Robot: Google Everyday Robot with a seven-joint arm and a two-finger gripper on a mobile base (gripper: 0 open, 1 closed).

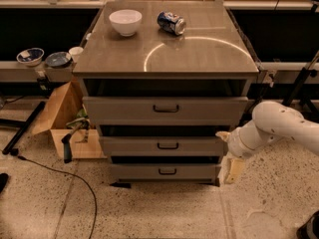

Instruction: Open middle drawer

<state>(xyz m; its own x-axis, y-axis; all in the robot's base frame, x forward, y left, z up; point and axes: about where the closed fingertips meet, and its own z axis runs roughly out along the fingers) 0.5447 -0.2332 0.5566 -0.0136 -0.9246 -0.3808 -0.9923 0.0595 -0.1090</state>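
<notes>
The middle drawer [164, 146] is the second of three grey fronts in the cabinet, with a small dark bar handle [168, 146] at its centre. It looks pushed in, about flush with the lowest drawer [164, 172]. My gripper [230, 156] hangs at the end of the white arm [279, 128], just off the right end of the middle drawer front. Its pale fingers [234, 171] point down beside the lowest drawer's right corner. It holds nothing that I can see.
The top drawer [165, 108] stands out a little. On the cabinet top [199, 49] sit a white bowl [125, 22] and a blue can [171, 23] on its side. A cardboard box [62, 118] with tools stands left, and a black cable [55, 176] crosses the floor.
</notes>
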